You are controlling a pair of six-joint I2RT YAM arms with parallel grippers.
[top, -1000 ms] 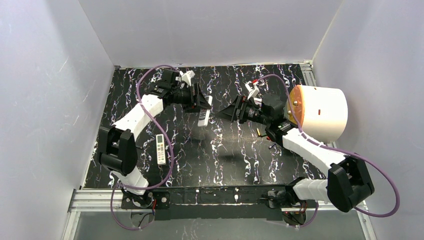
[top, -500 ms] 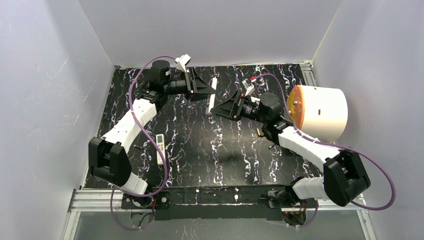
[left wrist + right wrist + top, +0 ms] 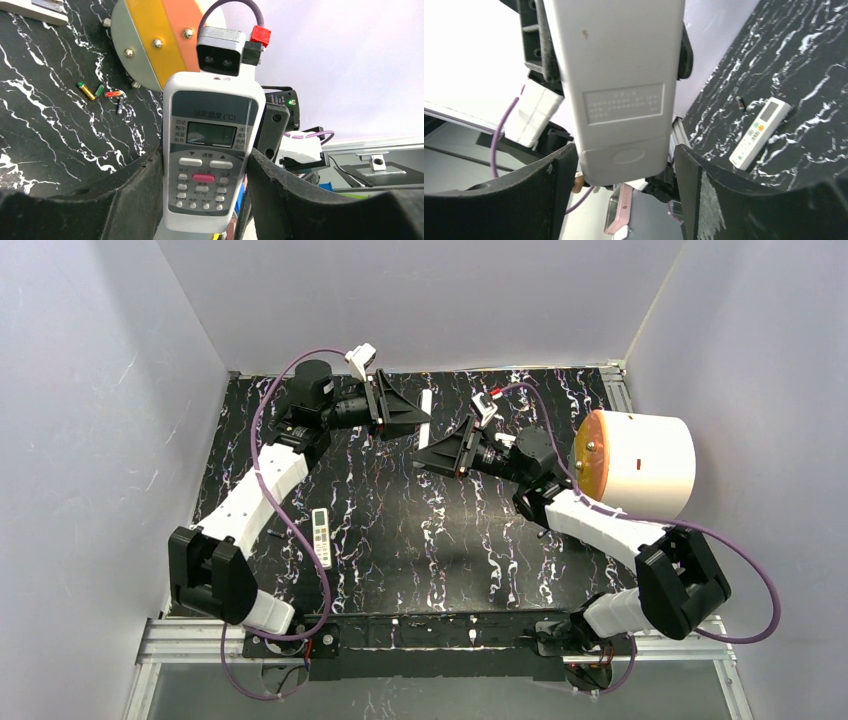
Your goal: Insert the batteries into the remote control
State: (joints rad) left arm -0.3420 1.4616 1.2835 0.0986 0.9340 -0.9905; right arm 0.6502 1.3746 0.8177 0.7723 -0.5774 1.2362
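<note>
Left pincer [image 3: 205, 161] clasps the remote control [image 3: 210, 127] between its fingers. Right pincer [image 3: 624, 156] straddles the remote's far end, grip impossible to tell. Batteries [image 3: 85, 91] lie on the table [image 3: 45, 150], well apart from both.

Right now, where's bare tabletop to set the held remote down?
Widest bare patch: middle of the table, between the spare remote and the right arm. Also the far-right strip by the back wall. Crowded: beside the drum, where the batteries lie.
</note>
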